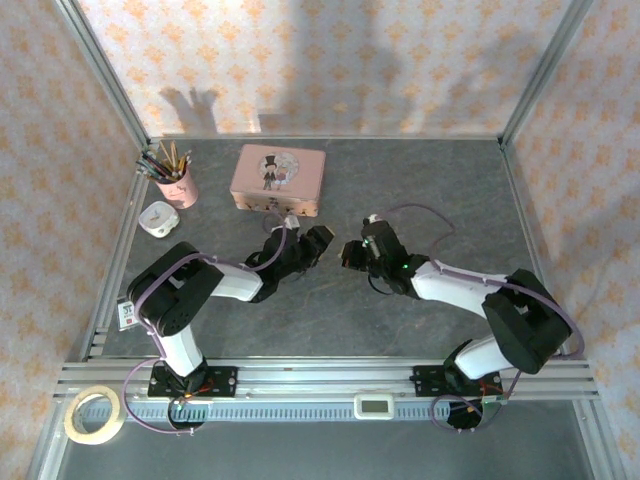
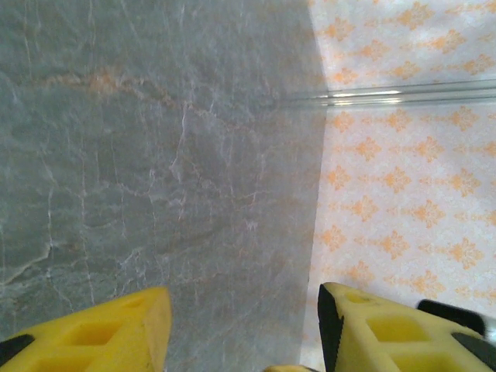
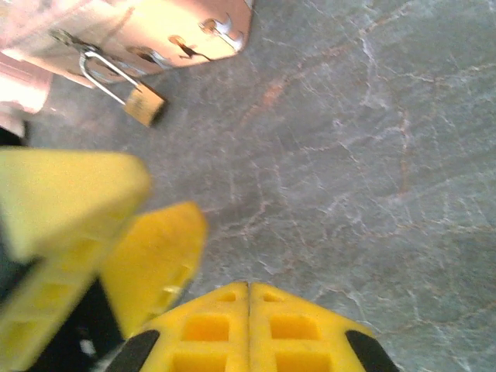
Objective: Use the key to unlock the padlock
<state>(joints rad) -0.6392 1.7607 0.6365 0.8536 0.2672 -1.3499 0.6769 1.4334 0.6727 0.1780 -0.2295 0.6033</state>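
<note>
right fingers [image 3: 209, 329] shut, key not discernible; left fingers [image 2: 101, 333] half open, empty, facing the right gripper, away from the padlock [image 3: 143, 103].

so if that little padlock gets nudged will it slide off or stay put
Likely it pivots rather than slides off: the padlock seems hooked by its shackle to the tin. Its boxy body looks like smooth metal, so probably slippery to pinch and unlikely to roll.

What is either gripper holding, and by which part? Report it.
Nothing visible: left gripper open and empty, right gripper shut with nothing showing between.
</note>
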